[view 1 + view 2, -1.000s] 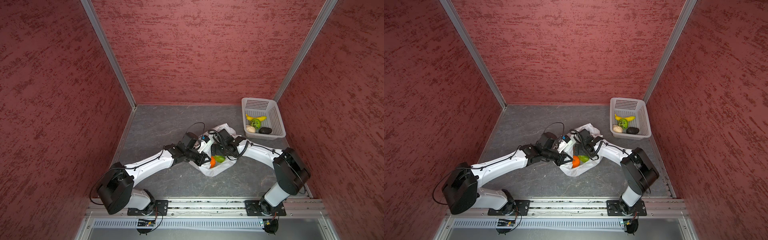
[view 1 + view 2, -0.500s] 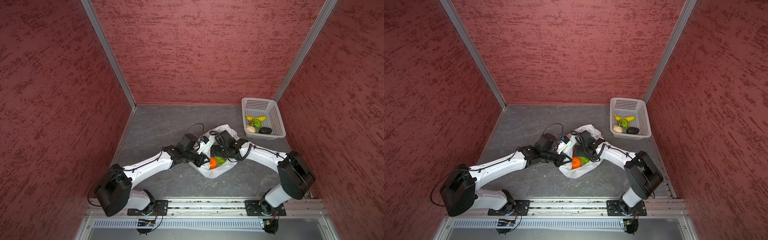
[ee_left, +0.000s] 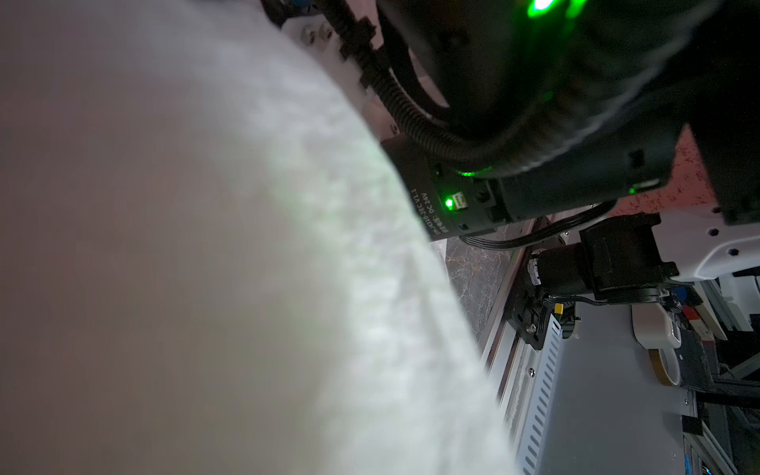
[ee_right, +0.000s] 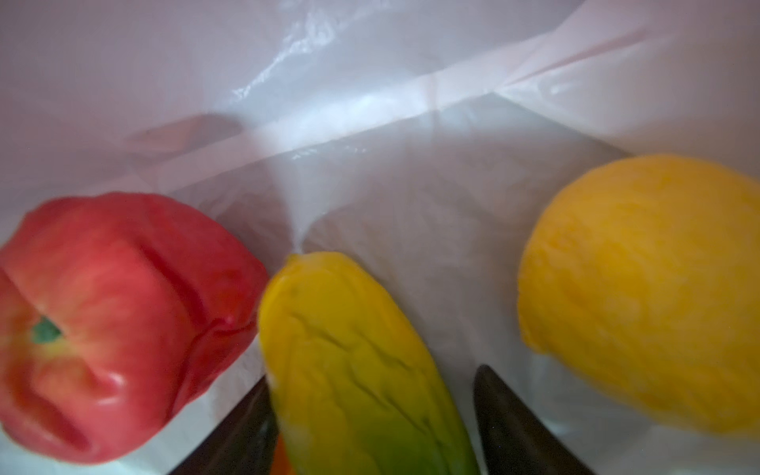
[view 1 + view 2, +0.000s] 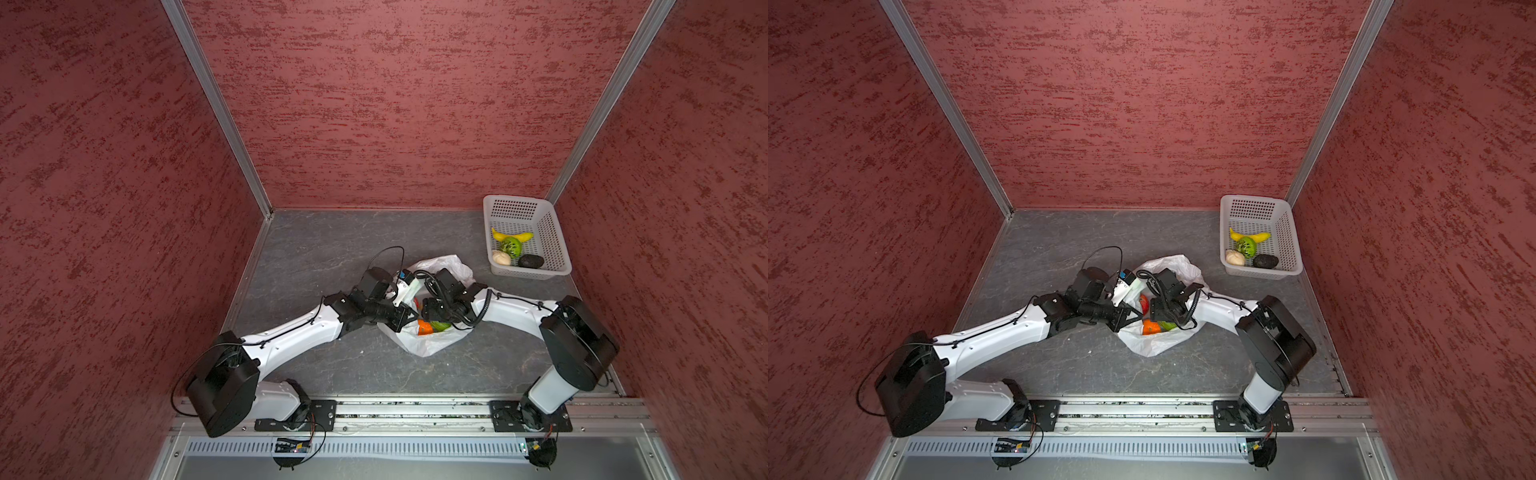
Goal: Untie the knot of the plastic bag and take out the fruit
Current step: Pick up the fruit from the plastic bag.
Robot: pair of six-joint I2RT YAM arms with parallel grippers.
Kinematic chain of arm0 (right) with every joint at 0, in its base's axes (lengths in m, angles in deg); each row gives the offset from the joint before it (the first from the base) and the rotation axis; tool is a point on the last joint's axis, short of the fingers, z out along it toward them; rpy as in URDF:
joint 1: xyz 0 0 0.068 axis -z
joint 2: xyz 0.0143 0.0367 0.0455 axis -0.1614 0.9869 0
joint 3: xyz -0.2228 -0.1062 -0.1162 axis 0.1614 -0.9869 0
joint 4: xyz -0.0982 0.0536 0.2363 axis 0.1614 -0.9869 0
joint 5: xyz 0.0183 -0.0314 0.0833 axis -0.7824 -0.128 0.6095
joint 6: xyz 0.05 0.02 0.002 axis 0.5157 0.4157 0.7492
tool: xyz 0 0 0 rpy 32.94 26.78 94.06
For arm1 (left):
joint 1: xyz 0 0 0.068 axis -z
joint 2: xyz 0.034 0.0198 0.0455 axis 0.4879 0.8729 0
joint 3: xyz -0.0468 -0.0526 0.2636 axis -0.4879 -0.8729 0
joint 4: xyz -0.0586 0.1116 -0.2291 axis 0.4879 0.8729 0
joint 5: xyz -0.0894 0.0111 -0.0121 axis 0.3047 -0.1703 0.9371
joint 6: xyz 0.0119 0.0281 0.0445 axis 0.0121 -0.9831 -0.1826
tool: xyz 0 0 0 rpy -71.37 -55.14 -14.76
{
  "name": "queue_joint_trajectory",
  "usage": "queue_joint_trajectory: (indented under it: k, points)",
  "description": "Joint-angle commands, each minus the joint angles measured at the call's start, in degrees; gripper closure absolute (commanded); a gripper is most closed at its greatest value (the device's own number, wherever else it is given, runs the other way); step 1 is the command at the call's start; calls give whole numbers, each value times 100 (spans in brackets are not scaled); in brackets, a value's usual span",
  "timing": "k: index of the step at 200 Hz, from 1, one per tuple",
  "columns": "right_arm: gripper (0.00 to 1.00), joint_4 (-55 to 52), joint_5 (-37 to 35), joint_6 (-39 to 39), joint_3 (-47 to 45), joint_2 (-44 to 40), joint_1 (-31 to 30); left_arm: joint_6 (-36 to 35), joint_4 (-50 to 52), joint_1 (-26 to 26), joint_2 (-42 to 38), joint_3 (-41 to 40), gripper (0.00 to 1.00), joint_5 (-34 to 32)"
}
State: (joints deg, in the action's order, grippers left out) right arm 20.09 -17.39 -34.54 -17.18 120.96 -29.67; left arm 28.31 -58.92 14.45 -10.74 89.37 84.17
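**Plastic bag**: thin, white and crumpled. It lies on the grey counter, just below centre of frame in both top views. Its mouth is open and faces up, and both arms meet over it.

**Bag contents, right wrist view:**
- A red apple sits at lower left of frame.
- A green-yellow mango sits at bottom centre and touches the apple.
- A lemon sits at right, apart from the mango.
- All three rest on the bag's plastic floor.
- A sliver of an orange shows under the mango at the bottom edge. In a top view the same orange shows through the bag's mouth.

**Right hand**: inside the bag with its jaws apart and one dark finger on each side of the mango. The finger on the apple side lies against the fruit. The other stands clear of it with a gap, so the mango is not clamped.

**Left hand**: closed, at the bag's left rim. I cannot tell from above whether plastic is pinched between the fingers. Blurred white plastic close to the lens fills most of the left wrist view.

**Basket**: white and perforated, at right of frame in the counter's back corner, well apart from the bag.
- It holds a banana, a bumpy green fruit, a pale beige fruit and a dark piece.
- The bumpy green fruit touches the banana.
- All four are bunched at the basket's lower end in the frame.
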Motion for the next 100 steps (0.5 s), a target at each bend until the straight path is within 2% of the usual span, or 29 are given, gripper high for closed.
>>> queue_joint_trajectory:
  k: [1,50,100]
  points:
    - [36,176,-116,44,-90,73,-32,87,-151,-55,-225,-70,100,-182]
    - [57,154,-118,6,-186,-159,-41,182,12,-44,-175,-12,100,-182]
    - [63,13,-73,-40,-63,-671,-145,278,102,29,-126,64,100,-385]
